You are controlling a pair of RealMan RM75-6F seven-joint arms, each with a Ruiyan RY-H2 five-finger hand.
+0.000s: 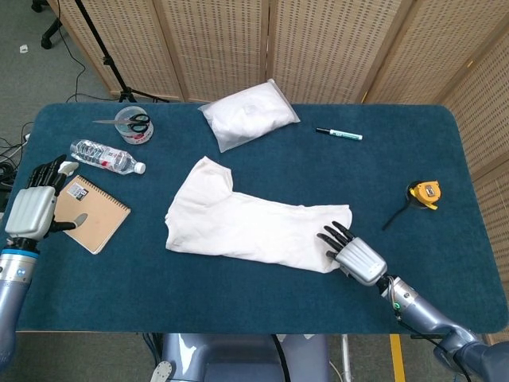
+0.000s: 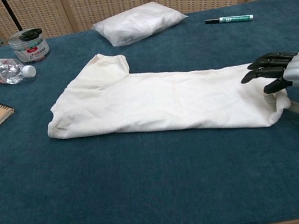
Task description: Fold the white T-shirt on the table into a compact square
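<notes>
Right hand (image 1: pixel 355 252): at the table's (image 1: pixel 238 302) near right, grasping the T-shirt's hem corner, cloth bunched under the thumb, dark fingers (image 2: pixel 264 65) over the fabric.
T-shirt (image 1: pixel 246 223): white, folded lengthwise into a long strip across the table's middle, sleeve toward the far left.
Left hand (image 1: pixel 36 203): released, holding nothing, over the table's left edge beside the notebook (image 1: pixel 91 212).
Water bottle (image 1: pixel 105 156): lying beyond the notebook.
Tape measure (image 1: pixel 424 193): yellow, far right.
Plastic bag (image 1: pixel 248 114): white, at the far edge.
</notes>
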